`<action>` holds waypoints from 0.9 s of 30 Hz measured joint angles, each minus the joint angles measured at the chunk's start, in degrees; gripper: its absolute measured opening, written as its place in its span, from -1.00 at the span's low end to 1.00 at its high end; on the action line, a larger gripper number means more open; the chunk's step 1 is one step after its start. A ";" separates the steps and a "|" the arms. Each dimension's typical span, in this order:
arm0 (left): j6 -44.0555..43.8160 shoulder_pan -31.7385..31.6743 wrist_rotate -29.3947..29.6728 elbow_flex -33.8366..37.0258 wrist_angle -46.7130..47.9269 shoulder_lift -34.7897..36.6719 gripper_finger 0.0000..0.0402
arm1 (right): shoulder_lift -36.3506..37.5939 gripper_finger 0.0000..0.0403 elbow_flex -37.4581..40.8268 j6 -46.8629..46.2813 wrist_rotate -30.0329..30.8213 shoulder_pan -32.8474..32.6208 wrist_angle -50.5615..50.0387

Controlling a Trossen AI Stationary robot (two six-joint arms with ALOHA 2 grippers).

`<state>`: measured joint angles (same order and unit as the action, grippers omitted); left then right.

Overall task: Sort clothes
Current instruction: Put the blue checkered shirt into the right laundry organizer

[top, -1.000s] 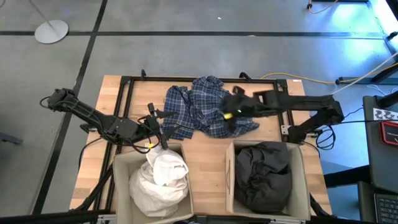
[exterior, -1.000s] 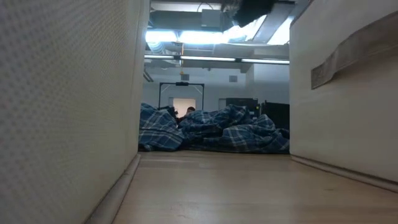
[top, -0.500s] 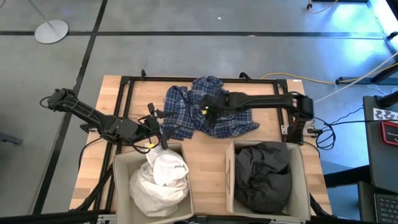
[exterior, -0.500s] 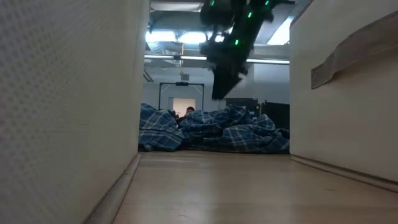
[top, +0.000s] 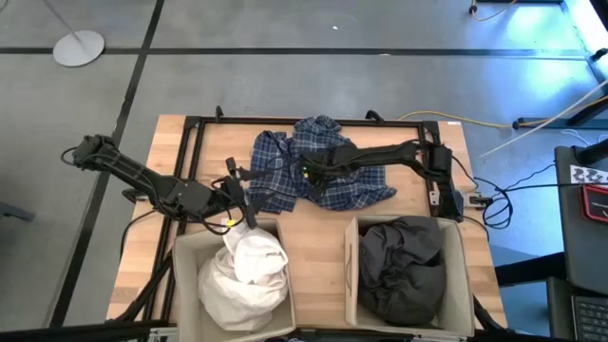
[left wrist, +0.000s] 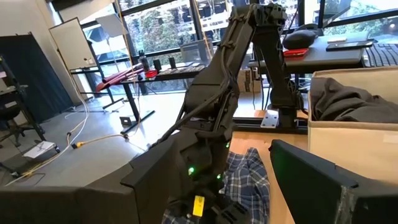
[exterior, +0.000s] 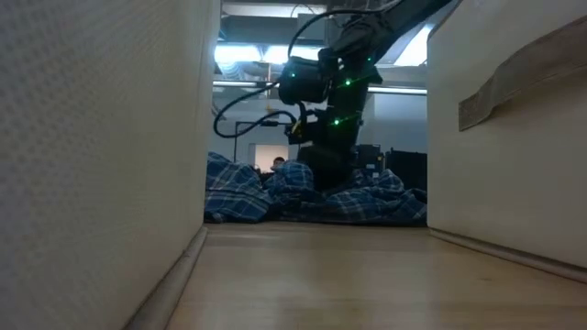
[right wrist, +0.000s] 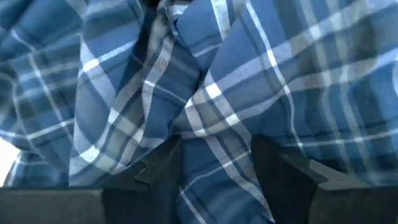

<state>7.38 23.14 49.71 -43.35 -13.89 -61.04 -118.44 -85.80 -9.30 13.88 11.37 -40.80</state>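
Plaid shirt [top: 318, 171], one, under the right claw [top: 306, 173], fingers parted astride a fold.

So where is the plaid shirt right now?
In the high view the plaid shirt lies crumpled on the table's far middle, beyond both beige boxes, with the right end effector down on it.

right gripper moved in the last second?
Yes. In the high view the right gripper has swung left over the blue-and-white plaid shirt, away from the wooden table's right edge and down onto the fabric.
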 joint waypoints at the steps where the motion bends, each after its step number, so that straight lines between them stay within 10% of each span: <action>1: 0.01 0.00 -0.01 0.00 -0.04 0.00 0.25 | -0.16 -0.01 -0.02 0.51 0.53 -0.10 0.80; 15: -0.50 0.00 -0.02 0.00 0.11 0.00 0.25 | -1.73 0.69 -0.08 -2.31 -0.35 0.40 2.20; 27: -0.76 0.00 -0.04 0.00 0.84 0.00 0.25 | -7.22 0.51 -0.54 -2.22 -2.87 1.12 5.96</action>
<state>6.62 23.14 49.67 -43.35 -13.05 -61.04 -125.67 -86.34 -11.53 11.01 12.49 -34.84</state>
